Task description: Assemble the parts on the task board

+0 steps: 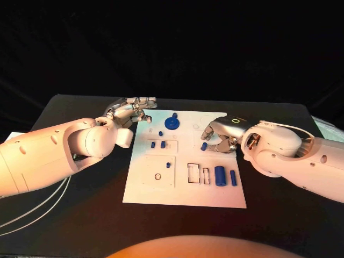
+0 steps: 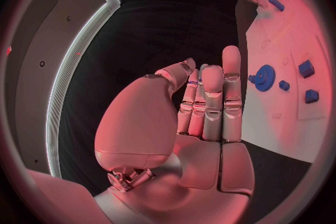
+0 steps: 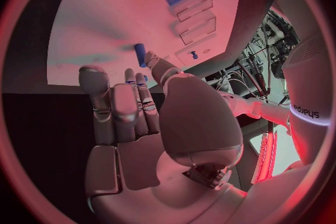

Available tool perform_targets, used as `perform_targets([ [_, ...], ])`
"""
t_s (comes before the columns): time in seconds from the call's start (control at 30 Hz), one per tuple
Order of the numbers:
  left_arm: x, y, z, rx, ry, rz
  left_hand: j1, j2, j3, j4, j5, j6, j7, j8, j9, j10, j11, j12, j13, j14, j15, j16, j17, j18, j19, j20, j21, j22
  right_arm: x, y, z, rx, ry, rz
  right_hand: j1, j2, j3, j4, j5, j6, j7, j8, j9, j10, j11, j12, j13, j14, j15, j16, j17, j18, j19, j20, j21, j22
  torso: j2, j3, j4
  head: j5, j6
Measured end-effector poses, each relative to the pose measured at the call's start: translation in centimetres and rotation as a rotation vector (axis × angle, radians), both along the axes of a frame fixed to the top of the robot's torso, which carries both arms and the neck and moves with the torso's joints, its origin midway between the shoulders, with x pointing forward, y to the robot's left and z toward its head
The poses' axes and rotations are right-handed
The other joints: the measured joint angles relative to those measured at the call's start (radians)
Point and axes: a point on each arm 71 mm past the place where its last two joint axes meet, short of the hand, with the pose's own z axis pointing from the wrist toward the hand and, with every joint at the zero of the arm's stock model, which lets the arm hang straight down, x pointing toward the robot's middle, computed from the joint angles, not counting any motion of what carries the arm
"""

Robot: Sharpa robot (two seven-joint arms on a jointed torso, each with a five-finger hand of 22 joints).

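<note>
Now on the black table [image 1: 79, 107]: white task board [image 1: 184, 191] in the middle, with blue parts lying on it. Near the far edge, a blue gear [image 1: 171, 122]; below it small blue blocks [image 1: 158, 144]; at the near right, a thick blue cylinder [image 1: 219, 175] and a thin blue pin [image 1: 233, 178] beside it, close to rectangular slots [image 1: 195, 173].

Left hand [image 1: 131, 111] at the board's far left corner, just off the edge, over the table; fingers [image 2: 210, 101] nearly straight and close together, nothing between them, so released. Gear seen near the fingertips, apart from them.

Right hand [image 1: 221, 137] over the right side of the board, fingers bent down. Small blue peg [image 3: 140, 55] at the fingertips; not yet pinched between thumb and finger.
</note>
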Motion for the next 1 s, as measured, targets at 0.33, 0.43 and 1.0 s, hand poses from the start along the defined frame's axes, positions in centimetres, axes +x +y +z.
perform_targets([
  [0.33, 0.0, 0.0, 0.0, 0.000, 0.001, -0.001, 0.000, 0.000, 0.000, 0.000, 0.000, 0.000, 0.000, 0.000, 0.000, 0.000, 0.000, 0.000, 0.000, 0.000, 0.000, 0.000, 0.000, 0.000, 0.000, 0.000, 0.000, 0.000, 0.1, 0.8, -0.9, -0.021, 0.025, 0.018, 0.006, 0.025, 0.024, 0.012, -0.003, 0.040, -0.004, 0.006, 0.004, 0.071, -0.011, 0.016, 0.000, -0.004, -0.004, -0.010, -0.006, 0.000, 0.020, -0.010, 0.013, 0.027, -0.001, -0.0005, 0.0009, -0.001, -0.003],
  [0.43, 0.0, 0.0, 0.0, 0.000, 0.001, -0.001, 0.000, 0.000, 0.000, 0.000, 0.000, 0.000, 0.000, 0.000, 0.000, 0.000, 0.000, 0.000, 0.000, 0.000, 0.000, 0.000, 0.000, 0.000, 0.000, 0.000, 0.000, 0.000, 0.3, 0.9, -0.9, -0.023, 0.025, 0.017, 0.012, 0.037, 0.040, 0.011, -0.019, 0.062, -0.006, 0.008, 0.008, 0.096, -0.015, 0.016, -0.001, -0.001, -0.008, 0.003, 0.007, 0.000, 0.031, -0.015, 0.027, 0.048, -0.001, -0.0005, 0.0005, -0.001, -0.003],
  [1.0, 0.0, 0.0, 0.0, -0.001, 0.002, -0.003, 0.000, 0.000, 0.000, 0.000, 0.000, 0.000, 0.000, 0.000, 0.000, 0.000, 0.000, 0.000, 0.000, 0.000, 0.000, 0.000, 0.000, 0.000, 0.000, 0.000, 0.000, 0.000, 0.3, 1.3, -1.2, -0.013, -0.015, 0.020, 0.034, 0.063, 0.111, -0.017, -0.055, 0.120, -0.017, 0.031, 0.017, 0.152, -0.012, 0.007, 0.000, -0.003, -0.026, 0.037, 0.044, 0.000, 0.056, -0.031, 0.066, 0.110, -0.001, -0.0002, 0.0003, -0.002, -0.005],
])
